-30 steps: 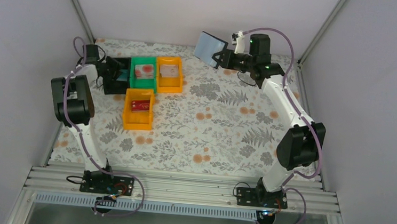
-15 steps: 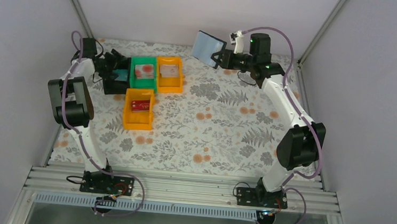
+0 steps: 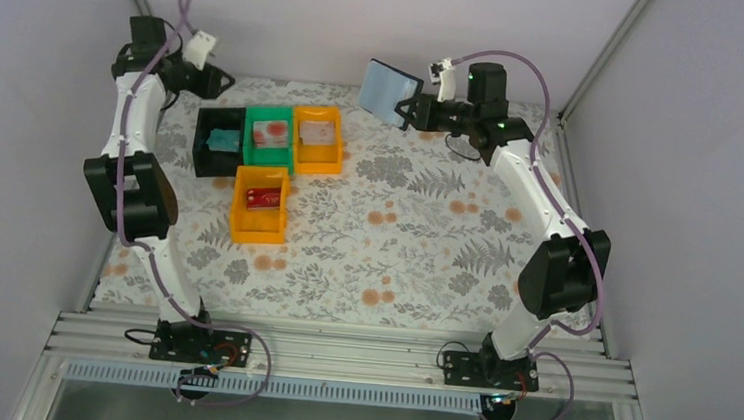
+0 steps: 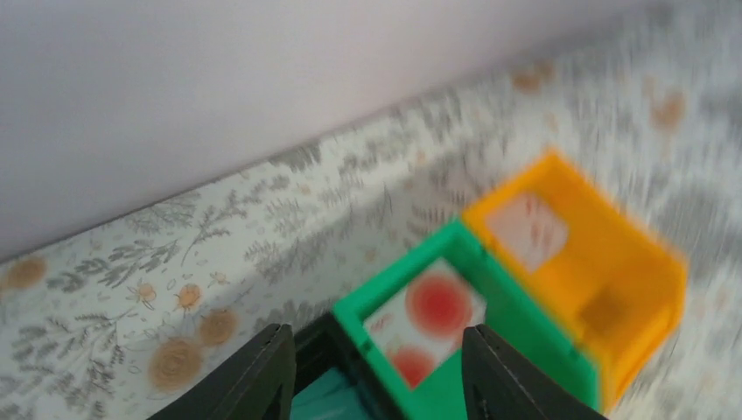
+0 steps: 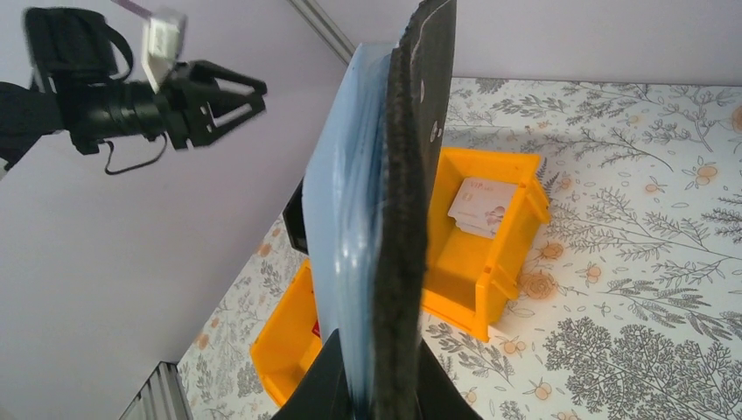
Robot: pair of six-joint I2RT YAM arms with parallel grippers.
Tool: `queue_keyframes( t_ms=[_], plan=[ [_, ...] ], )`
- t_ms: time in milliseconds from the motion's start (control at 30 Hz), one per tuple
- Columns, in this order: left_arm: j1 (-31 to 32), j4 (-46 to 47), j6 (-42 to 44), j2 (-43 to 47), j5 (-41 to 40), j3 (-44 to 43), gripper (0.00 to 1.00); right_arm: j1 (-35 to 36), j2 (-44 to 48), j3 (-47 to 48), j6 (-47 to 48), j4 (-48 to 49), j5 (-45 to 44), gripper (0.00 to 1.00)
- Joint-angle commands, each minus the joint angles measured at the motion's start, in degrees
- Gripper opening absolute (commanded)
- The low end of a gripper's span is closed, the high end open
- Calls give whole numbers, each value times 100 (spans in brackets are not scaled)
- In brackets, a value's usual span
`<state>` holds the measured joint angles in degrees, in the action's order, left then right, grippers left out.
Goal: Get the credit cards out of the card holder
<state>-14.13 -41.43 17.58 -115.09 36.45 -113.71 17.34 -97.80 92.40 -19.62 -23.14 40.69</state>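
My right gripper point(image 3: 414, 108) is shut on the card holder point(image 3: 391, 91) and holds it in the air at the back of the table. In the right wrist view the card holder point(image 5: 394, 219) stands edge-on, black outside and pale blue inside. My left gripper point(image 3: 213, 79) hangs open and empty, high at the back left. In its wrist view the fingers point(image 4: 262, 376) frame the trays below. Credit cards lie in the trays: a teal one point(image 3: 223, 141), a whitish one with red dots point(image 4: 429, 319), a pale one point(image 5: 481, 206) and a red one point(image 3: 265, 198).
Four small trays stand together at the back left: a black tray point(image 3: 204, 157), a green tray point(image 3: 255, 154), an orange tray point(image 3: 315, 162) and a nearer orange tray point(image 3: 256, 226). A floral cloth point(image 3: 415, 244) covers the table. Walls close in at the back and sides.
My left gripper has risen from the black tray almost straight up, leaving the teal card in it. The right gripper with the card holder has barely shifted.
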Motion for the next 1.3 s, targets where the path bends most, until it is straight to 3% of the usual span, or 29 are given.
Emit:
queue_keyframes(
  t_ms=[0,100,233,433,600,767,933,1267],
  plan=[
    [100,-1712,4481,-304,-25,438,46,41,210,112,182,-23,49,4],
    [172,-1918,5121,-668,-673,281,33,46,209,154,210,-63,63,4],
    [35,-2076,5443,-1064,-613,-128,23,46,209,138,240,-80,72,4],
    [264,-1538,6839,-882,-1528,1028,3,46,436,76,306,-125,-40,4],
    [-85,-2016,7352,-1185,-1192,328,2,46,538,17,338,-164,-99,4],
    [144,-1560,8191,-1247,-2020,958,2,43,518,-27,359,-161,-95,4],
    [235,-1976,8467,-1448,-2047,644,2,42,429,154,377,-243,-102,4],
    [258,-988,7993,-1873,-2096,329,2,41,426,298,382,-273,-134,4]
  ],
)
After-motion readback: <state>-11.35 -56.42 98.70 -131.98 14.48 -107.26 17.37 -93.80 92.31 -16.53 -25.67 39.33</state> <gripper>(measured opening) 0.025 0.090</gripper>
